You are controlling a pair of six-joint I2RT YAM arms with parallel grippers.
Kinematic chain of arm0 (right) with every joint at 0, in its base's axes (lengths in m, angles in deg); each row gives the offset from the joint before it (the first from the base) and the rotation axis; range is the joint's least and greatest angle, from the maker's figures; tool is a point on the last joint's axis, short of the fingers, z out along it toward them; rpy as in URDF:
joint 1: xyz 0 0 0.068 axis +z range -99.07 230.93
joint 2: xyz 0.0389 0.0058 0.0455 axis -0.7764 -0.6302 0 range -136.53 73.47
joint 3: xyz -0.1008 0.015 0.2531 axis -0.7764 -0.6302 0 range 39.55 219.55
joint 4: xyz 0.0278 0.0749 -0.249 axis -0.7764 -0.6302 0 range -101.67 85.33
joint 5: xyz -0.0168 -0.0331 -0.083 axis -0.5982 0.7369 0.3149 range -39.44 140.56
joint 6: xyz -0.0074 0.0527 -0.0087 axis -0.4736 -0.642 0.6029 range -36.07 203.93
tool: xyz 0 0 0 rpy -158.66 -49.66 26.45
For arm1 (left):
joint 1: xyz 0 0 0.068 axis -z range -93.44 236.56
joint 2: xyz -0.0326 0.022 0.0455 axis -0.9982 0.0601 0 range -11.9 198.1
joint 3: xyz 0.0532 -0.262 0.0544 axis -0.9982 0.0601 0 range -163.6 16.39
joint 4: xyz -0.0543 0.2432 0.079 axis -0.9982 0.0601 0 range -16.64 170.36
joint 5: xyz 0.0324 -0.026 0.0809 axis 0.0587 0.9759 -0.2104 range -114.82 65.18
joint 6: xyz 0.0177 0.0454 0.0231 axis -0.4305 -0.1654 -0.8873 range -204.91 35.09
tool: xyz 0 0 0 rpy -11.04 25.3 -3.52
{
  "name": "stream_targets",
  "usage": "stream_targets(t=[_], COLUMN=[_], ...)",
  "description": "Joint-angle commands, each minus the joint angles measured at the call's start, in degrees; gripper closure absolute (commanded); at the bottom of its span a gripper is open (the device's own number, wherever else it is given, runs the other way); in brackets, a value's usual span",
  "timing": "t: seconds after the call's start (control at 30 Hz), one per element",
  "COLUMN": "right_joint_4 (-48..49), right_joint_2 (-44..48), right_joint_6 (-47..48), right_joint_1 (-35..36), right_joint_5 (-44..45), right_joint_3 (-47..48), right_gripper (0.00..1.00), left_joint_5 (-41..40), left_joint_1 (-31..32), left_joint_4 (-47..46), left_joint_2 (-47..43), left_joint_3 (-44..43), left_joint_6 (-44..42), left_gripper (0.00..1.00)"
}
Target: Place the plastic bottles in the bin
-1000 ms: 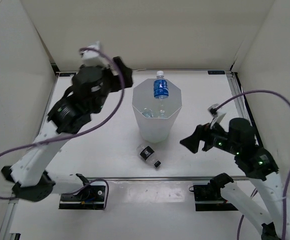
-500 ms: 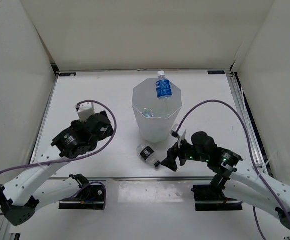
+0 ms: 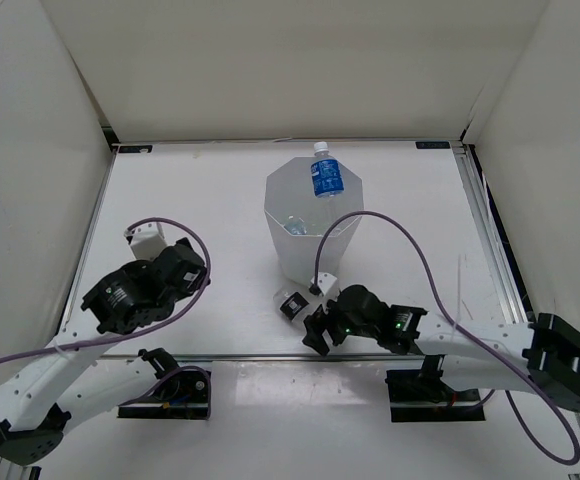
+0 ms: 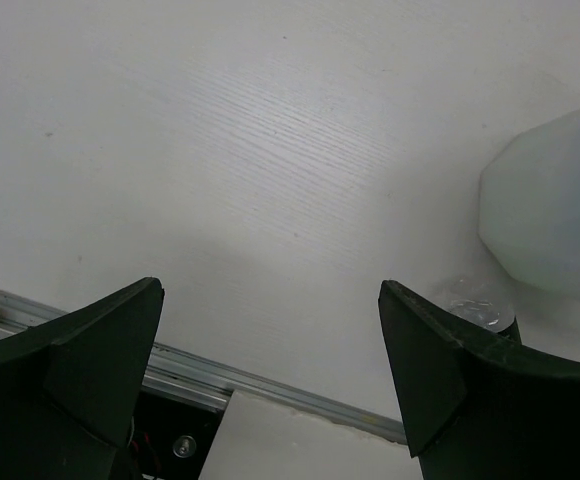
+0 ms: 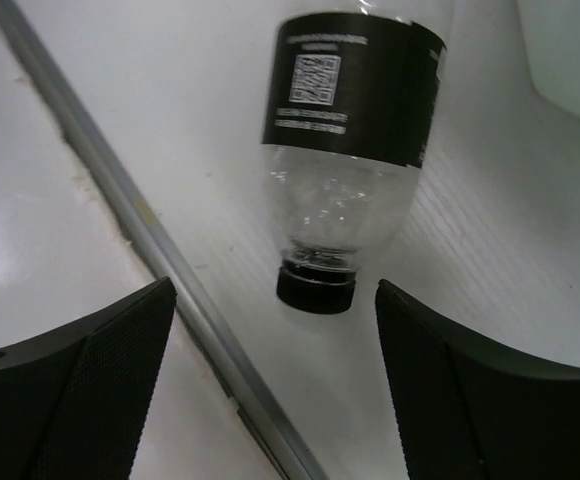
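Black-label bottle (image 5: 355, 90) lies on desk (image 5: 530, 250) before the right tool (image 5: 274, 284), jaws apart — left tool (image 4: 270, 290) likewise apart, empty.

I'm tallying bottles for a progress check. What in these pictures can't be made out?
- Top view: what lies inside the bin. Only faint clear glints show past the rim, so the bottles there cannot be counted.
- Top view: whether the blue-label bottle stands inside the far rim or behind it.
- Right wrist view: the base of the black-label bottle, cut off by the top edge. Its label print is too small to read.
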Motion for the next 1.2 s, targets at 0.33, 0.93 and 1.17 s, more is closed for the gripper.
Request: stream_targets(t=[0.33,0.93,1.17], right_joint_4=[2.5,-42.7,-41.2], right_joint_2=[-9.3,11.9,-5.1], right_joint_6=[-3.1,-4.6,4.3], right_joint_1=[0.4,11.6,4.5], right_joint_5=[2.9,27.5,26.0], right_joint_3=[5.4,46.6,66.0], right_gripper=[0.77,1.00,0.98], left_joint_5=[1.4,-2.6,-3.1], left_joint_1=[0.1,0.1,0.1], left_joint_4=[5.0,3.3,-0.1], left_joint_2=[-4.4,-5.4,-2.8], left_joint_3=[2.4,4.1,5.2], left_joint_6=[2.0,3.0,0.4], left_gripper=[0.00,0.00,0.00])
